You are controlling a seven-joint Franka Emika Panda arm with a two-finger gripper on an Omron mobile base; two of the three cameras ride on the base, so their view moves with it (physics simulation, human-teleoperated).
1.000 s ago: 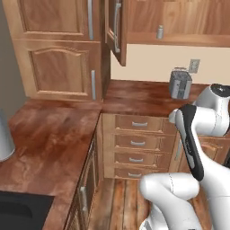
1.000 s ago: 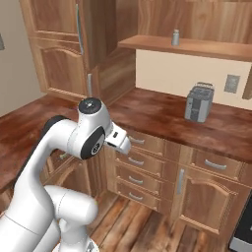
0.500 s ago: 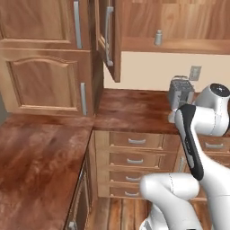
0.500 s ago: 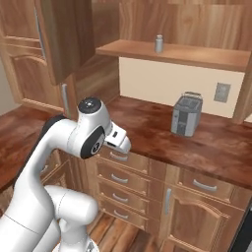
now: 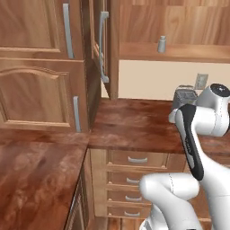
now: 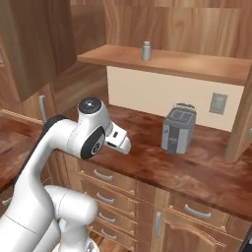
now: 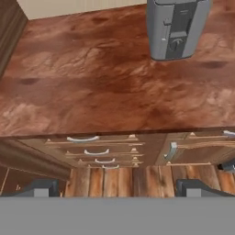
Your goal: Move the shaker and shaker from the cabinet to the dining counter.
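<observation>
Gripper (image 7: 117,186) first, nearest to me: jaws spread wide w/ nothing between them, the two dark tips poking up at the bottom of the hand view, aimed down at the worktop edge and the floorboards below. Reads as a travel pose, hand tucked in front of the arm, not reaching for anything yet.

Arm folded up tight, elbow high, wrist well above worktop height; prob. kept compact so it doesn't clip the cupboards while the base gets into position.

Under the hand, drawer units (image 7: 98,153) w/ small curved handles, closed. Not part of the job.

Worktop (image 6: 197,172) next, reddish-brown w/ dark veining. Grey toaster (image 6: 178,128) stands near the back wall, just left of the wall outlet (image 6: 217,103), which is likely why it lives there.

Above and behind: cabinet shelf (image 6: 197,63), door (image 5: 102,42) swung open so the inside is reachable. One shaker (image 6: 146,51) stands upright on the shelf toward its left end, near the front edge, well above the gripper and well apart from it. Same shaker (image 5: 161,44) seen from the other side. Can't spot the second one from here.

My read: still approach phase, nothing picked yet. Next move needs the hand raised to shelf height and turned to face the shaker; small and narrow, so easy to knock over.
</observation>
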